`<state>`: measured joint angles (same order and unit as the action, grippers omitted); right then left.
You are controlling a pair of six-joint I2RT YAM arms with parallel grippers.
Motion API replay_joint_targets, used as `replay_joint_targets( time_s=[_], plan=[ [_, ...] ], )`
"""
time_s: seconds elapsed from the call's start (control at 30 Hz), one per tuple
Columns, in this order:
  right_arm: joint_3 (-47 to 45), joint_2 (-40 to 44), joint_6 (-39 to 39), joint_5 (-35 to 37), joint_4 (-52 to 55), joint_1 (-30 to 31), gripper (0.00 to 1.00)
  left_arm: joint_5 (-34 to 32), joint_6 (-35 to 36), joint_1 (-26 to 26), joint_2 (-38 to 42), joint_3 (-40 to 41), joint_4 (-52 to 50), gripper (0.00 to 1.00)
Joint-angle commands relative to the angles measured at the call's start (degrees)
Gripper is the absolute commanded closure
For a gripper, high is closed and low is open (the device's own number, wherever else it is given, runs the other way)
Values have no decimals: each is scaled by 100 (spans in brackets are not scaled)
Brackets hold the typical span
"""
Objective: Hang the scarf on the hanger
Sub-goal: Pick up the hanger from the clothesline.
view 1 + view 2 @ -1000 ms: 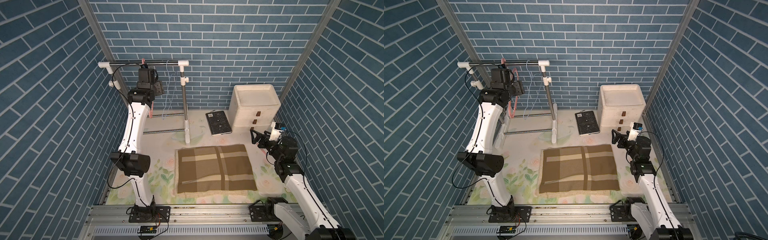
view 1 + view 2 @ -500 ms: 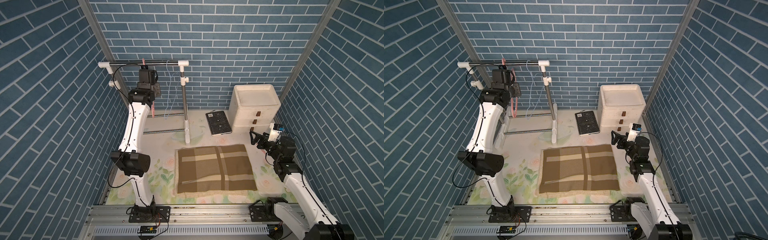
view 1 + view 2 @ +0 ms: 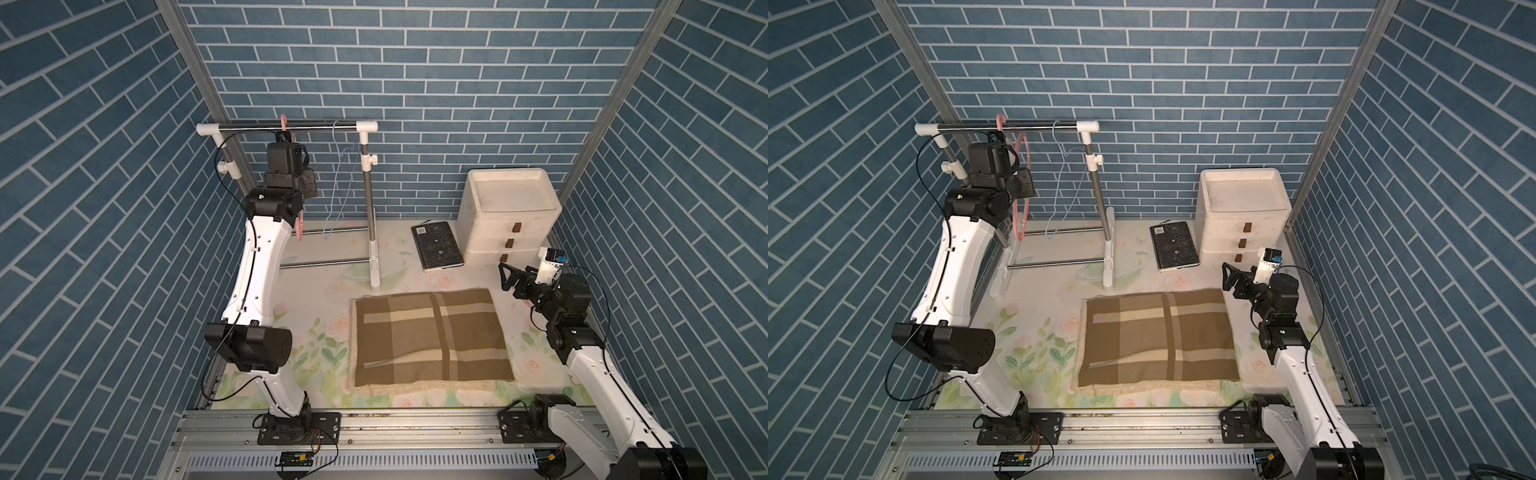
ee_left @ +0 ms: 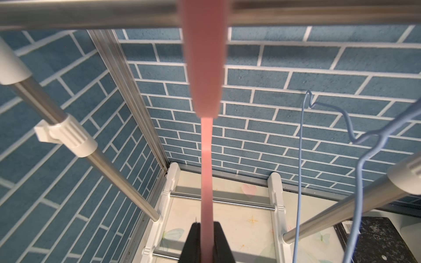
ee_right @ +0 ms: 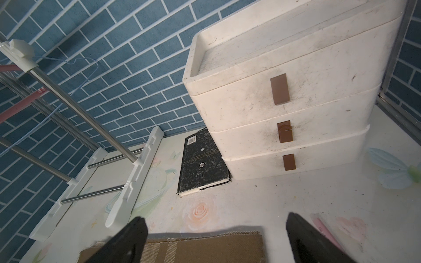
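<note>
The scarf, brown plaid and folded flat, lies on the floral table mat. A pink hanger hangs from the steel rail at the back left. My left gripper is raised under that rail. Its jaws are shut on the pink hanger, which runs up between them to the rail. My right gripper hovers open just beyond the scarf's far right corner, with nothing between its fingers.
A thin blue wire hanger hangs on the same rail, right of the pink one. The rack's white feet stand behind the scarf. A black notebook lies beside a white three-drawer unit at the back right.
My left gripper's jaws have closed on the pink hanger under the rail. The right arm has hardly moved and stays open.
</note>
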<state>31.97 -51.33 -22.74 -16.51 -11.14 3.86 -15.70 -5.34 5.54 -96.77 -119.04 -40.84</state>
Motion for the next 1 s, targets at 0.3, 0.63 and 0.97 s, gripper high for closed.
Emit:
replay_joint_targets(
  time_s=[0.3,0.63,0.97],
  plan=[
    [-123,-54,-13,-90,-59,27,1,555,9,-9,2827,3411,1649,100],
    [-92,-123,53,-660,404,27,1,1697,-714,-9,4798,5076,1689,100],
    [342,-531,294,-1348,2140,169,3,3127,-1587,-9,5976,6090,2274,100]
  ],
)
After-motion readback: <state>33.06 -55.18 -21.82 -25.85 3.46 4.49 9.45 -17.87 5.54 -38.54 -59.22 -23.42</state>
